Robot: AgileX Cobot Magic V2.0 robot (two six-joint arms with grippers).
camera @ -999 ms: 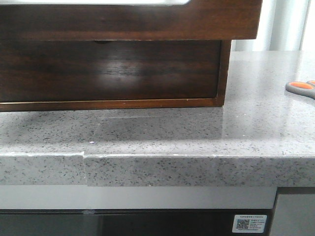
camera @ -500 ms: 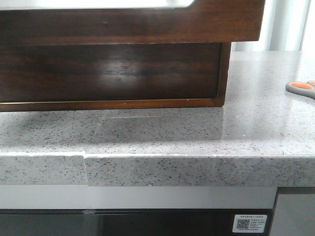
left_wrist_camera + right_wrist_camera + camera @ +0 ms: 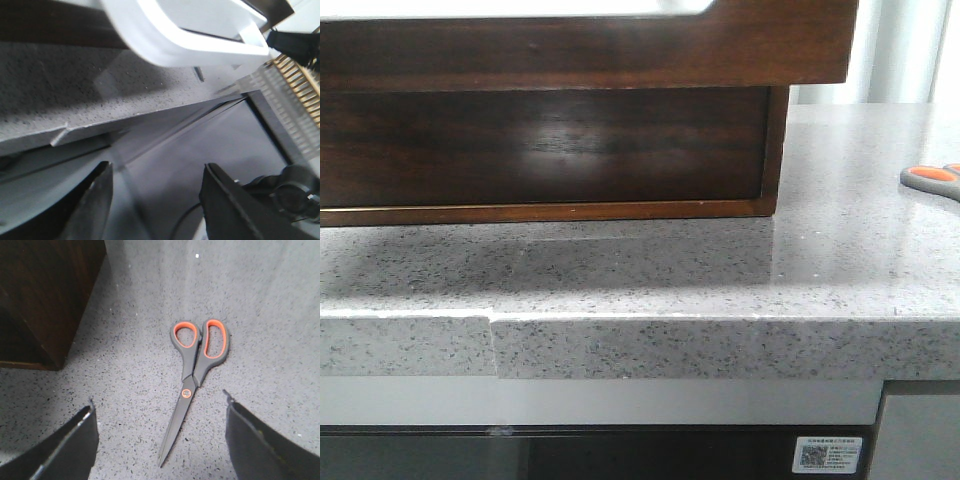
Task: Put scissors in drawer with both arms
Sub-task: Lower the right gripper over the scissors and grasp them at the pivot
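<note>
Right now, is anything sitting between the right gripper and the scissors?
Nothing visible. In the right wrist view the scissors lie closed and flat on the speckled countertop, between the open fingers of the right gripper. The wooden cabinet stands off to one side, apart from them.

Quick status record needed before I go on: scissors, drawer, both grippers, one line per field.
scissors: closed, lying flat on the speckled grey countertop, beside the wooden cabinet, untouched
drawer: front juts toward the camera above the lower cabinet panel; inside not visible
left gripper: open, holding nothing, below the countertop edge
right gripper: open, above the scissors, fingers either side of the blades
task state: scissors not yet picked up
</note>
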